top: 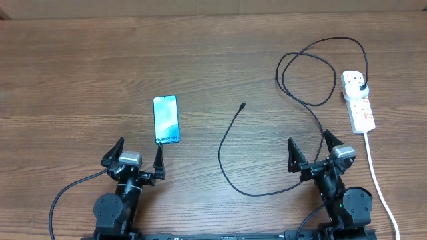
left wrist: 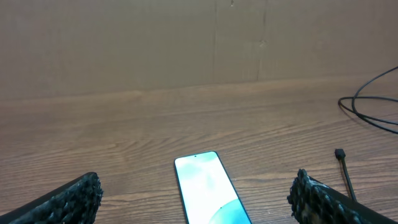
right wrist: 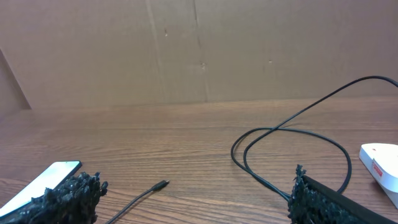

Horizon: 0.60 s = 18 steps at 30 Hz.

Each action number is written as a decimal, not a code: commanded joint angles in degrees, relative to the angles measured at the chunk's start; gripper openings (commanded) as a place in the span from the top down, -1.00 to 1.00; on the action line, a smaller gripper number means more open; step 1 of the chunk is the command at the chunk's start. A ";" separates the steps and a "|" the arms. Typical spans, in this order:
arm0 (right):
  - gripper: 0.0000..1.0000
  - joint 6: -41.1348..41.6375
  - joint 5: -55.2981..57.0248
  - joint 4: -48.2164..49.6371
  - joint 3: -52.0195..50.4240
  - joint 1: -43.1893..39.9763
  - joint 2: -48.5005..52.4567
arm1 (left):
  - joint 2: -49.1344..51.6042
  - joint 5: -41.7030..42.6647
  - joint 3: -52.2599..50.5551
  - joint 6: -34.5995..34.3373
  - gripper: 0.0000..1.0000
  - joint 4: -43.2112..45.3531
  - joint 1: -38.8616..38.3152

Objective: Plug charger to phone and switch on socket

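Observation:
The phone lies flat with its blue screen lit, just beyond my left gripper, which is open and empty; the phone also shows in the left wrist view and at the left edge of the right wrist view. The charger cable loops across the table; its connector tip lies free, right of the phone, and shows in the wrist views. Its black plug sits in the white socket strip. My right gripper is open and empty.
The strip's thick white cord runs down the right side toward the front edge, right of my right arm. A brown cardboard wall stands behind the table. The cable's big loops lie at the back right.

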 commanded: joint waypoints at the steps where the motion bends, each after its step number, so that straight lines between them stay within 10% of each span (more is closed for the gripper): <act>1: -1.00 -0.04 0.33 0.24 -0.61 0.33 -0.61 | -0.55 0.74 -0.37 -0.17 -0.99 0.22 -0.22; 18: -1.00 -0.04 0.33 0.24 -0.61 0.33 -0.61 | -0.55 -6.60 -0.37 2.45 -1.00 1.36 -0.22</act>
